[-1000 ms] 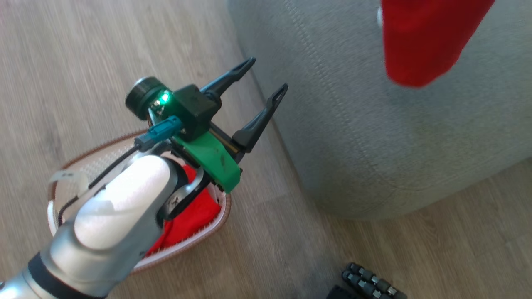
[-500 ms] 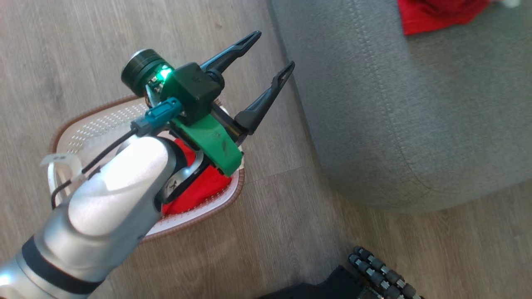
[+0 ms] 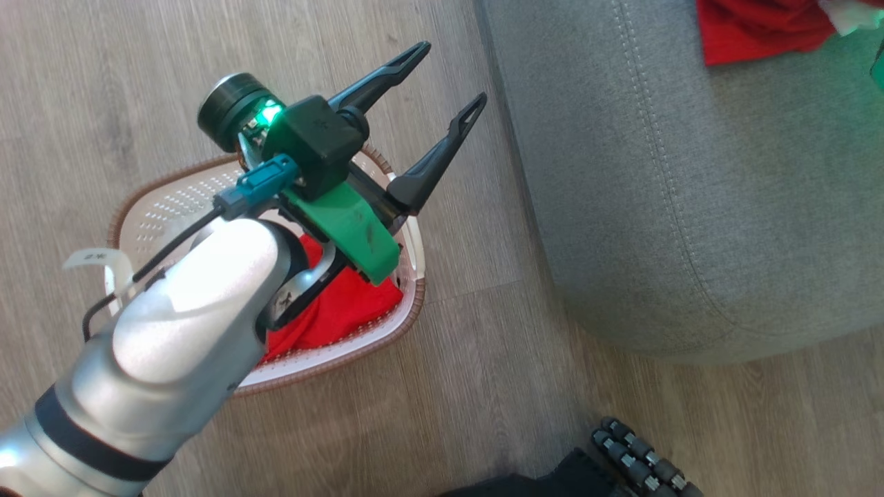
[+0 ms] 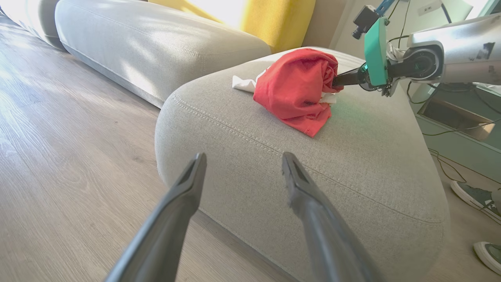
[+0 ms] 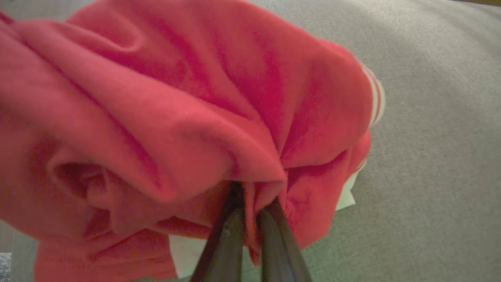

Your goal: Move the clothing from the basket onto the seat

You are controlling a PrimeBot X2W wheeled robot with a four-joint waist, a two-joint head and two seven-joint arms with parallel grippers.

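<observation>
Reach over basket (image 3: 173,200) with left arm (image 3: 186,331), jaws spread wide and empty; right arm (image 4: 450,58) level above seat (image 4: 352,156), jaws clamped on garment (image 4: 293,86).

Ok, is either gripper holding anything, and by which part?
Right gripper is shut on a bunched fold of the red garment on the seat. Left gripper is open, holding nothing.

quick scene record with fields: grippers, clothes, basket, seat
left gripper: open, empty, over the basket
right gripper: shut on first garment
first garment: red, bunched, lying on the seat
second garment: red, in the basket, partly hidden by the left arm
task status: one garment left to move
</observation>
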